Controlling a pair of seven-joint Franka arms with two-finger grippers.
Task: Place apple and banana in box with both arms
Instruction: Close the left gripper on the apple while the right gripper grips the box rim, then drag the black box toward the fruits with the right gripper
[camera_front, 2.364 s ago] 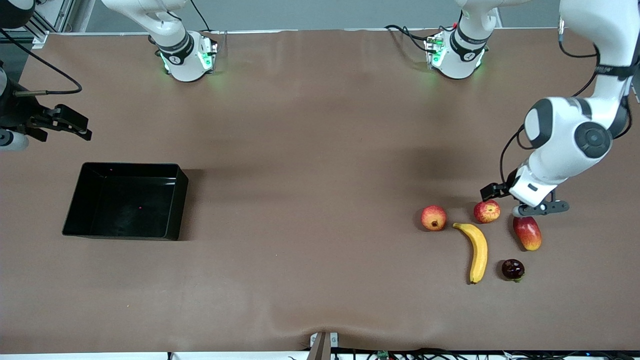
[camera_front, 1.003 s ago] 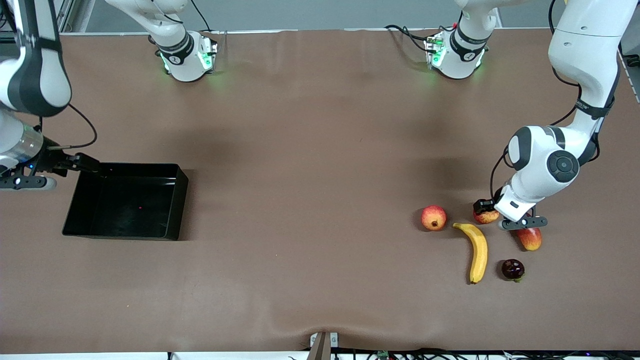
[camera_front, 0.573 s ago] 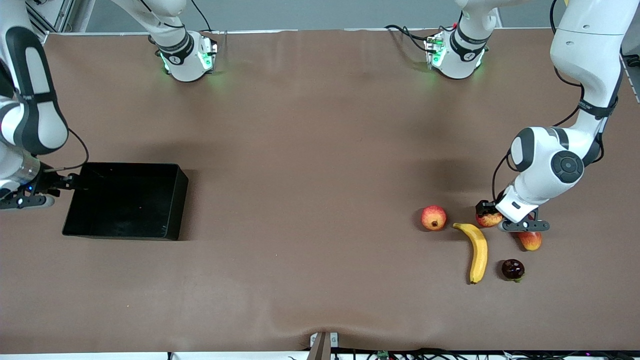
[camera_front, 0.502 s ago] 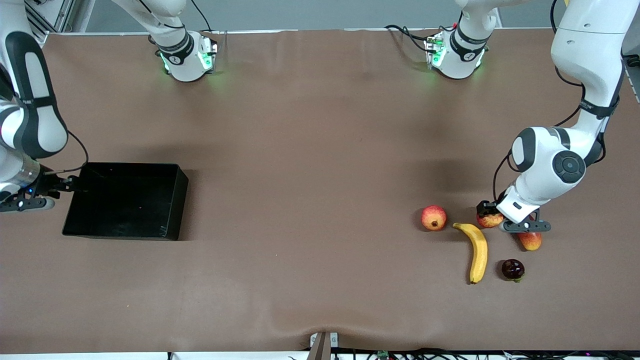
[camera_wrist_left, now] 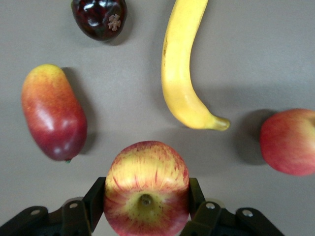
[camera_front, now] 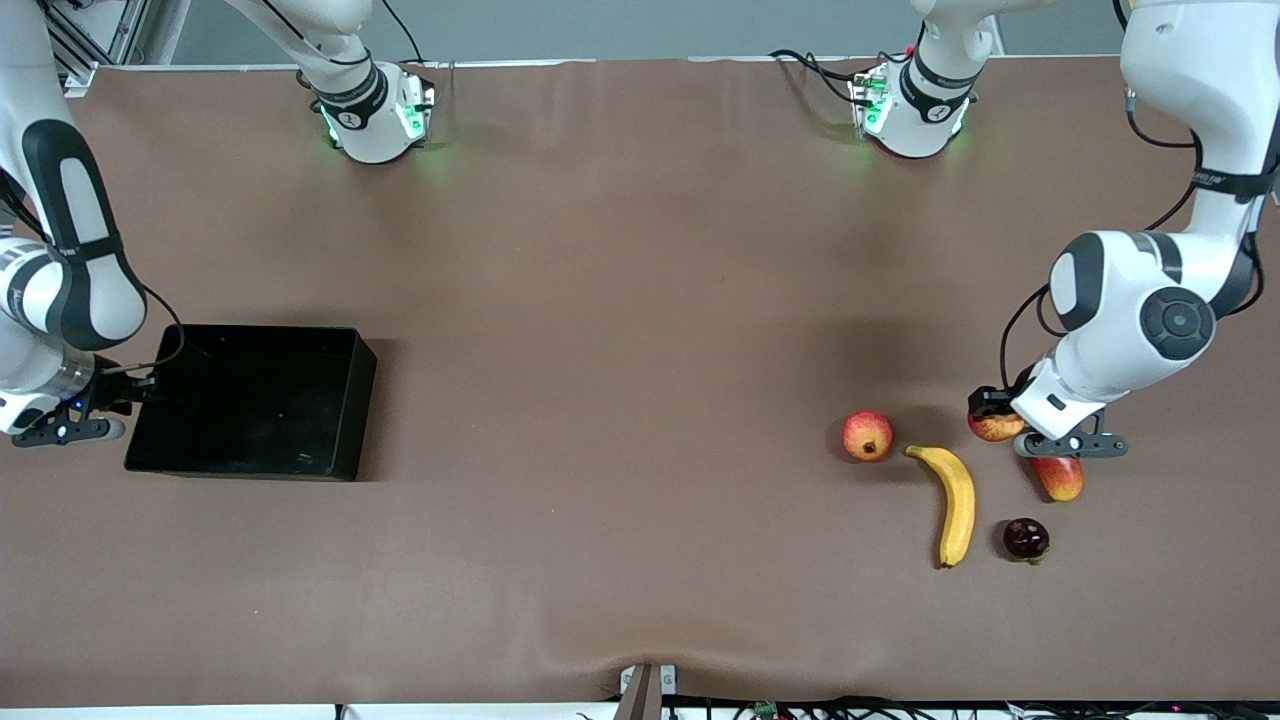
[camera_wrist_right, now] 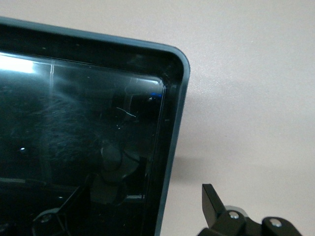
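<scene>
Fruit lies at the left arm's end of the table [camera_front: 620, 330] in the front view, where the left gripper [camera_front: 1000, 420] pinches the apple [camera_front: 993, 428] just beside the mango [camera_front: 1060, 477], with the banana [camera_front: 955, 503] nearer the camera and the right gripper [camera_front: 140, 385] at the wall of the box [camera_front: 345, 440]. Left wrist view: both fingers [camera_wrist_left: 96, 196] press the apple's sides, banana tip close by. Right wrist view: jaws spread, straddling the box wall near a corner.
</scene>
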